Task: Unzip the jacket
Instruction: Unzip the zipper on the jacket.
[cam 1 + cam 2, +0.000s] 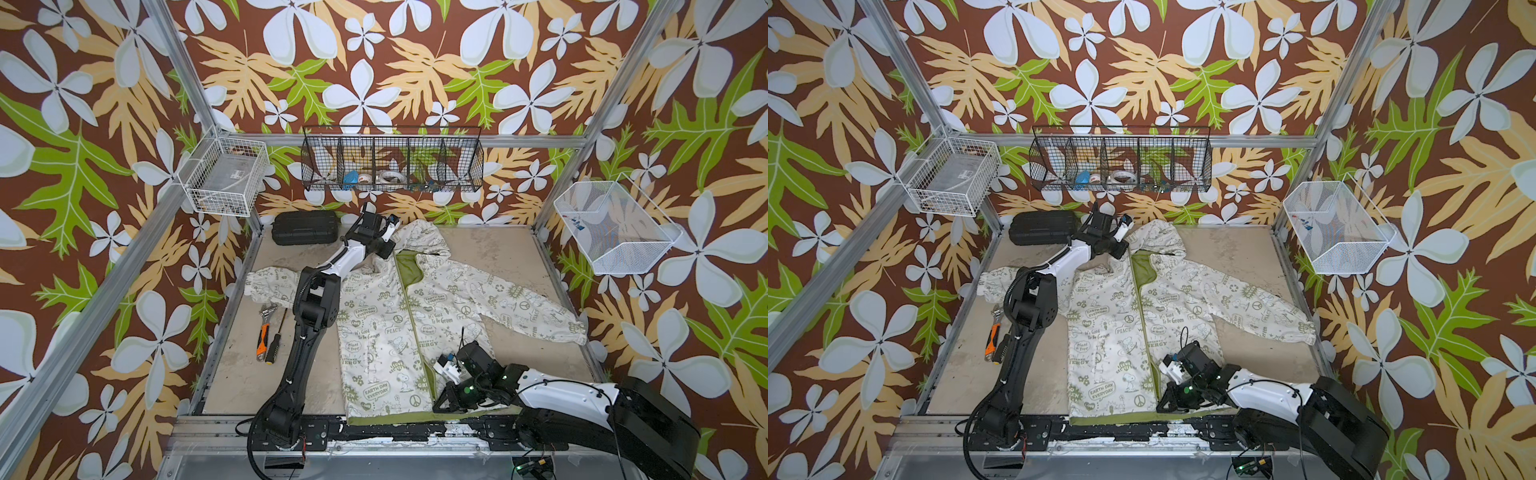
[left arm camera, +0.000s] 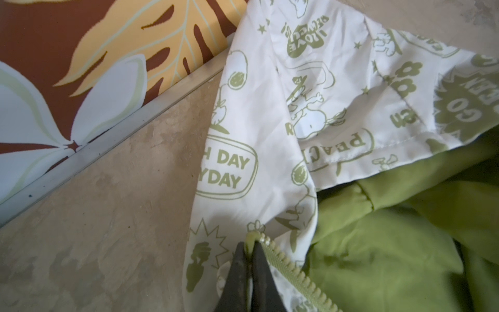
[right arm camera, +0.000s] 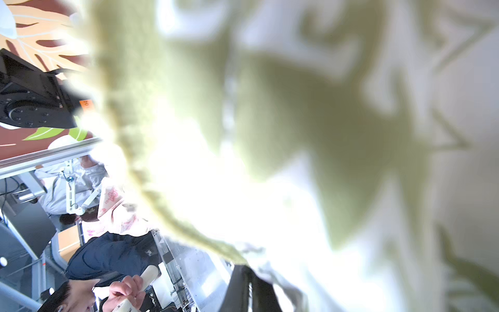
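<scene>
- Jacket [image 1: 374, 345] is held at both ends of its front. The left gripper [image 2: 251, 259] has its two dark fingers [image 2: 240, 272] pressed together on the small green tab [image 2: 251, 239] at the top end of the zipper [image 2: 297, 272].
- Just beside that pinch, the zipper teeth run along the edge of the white cloth, and the green lining [image 2: 378, 243] lies open next to them.
- The right gripper [image 3: 244, 278] also has its fingers closed tight. They nip the cloth edge where the green zipper tape reaches them. The right wrist view is badly blurred, because the cloth lies almost against the lens.
- In both top views the right gripper sits low on the jacket's right front, just beside the zipper and near the hem [image 1: 415, 419]. The left gripper is at the neck, just below the hood [image 1: 419, 237].
- The jacket lies front up in the middle of the table [image 1: 498, 257]. Its hood points to the far edge and its green hem is at the near edge. The sleeves [image 1: 540, 316] spread toward the left and right edges.
- The fronts gape at the neck and show the lining. Farther down, the zipper line runs along the middle of the jacket.
- A black case [image 1: 304, 226] sits in the far left corner.
- A wrench [image 1: 264, 328] with an orange handle and a screwdriver [image 1: 275, 343] lie side by side near the left edge, apart from the jacket.
</scene>
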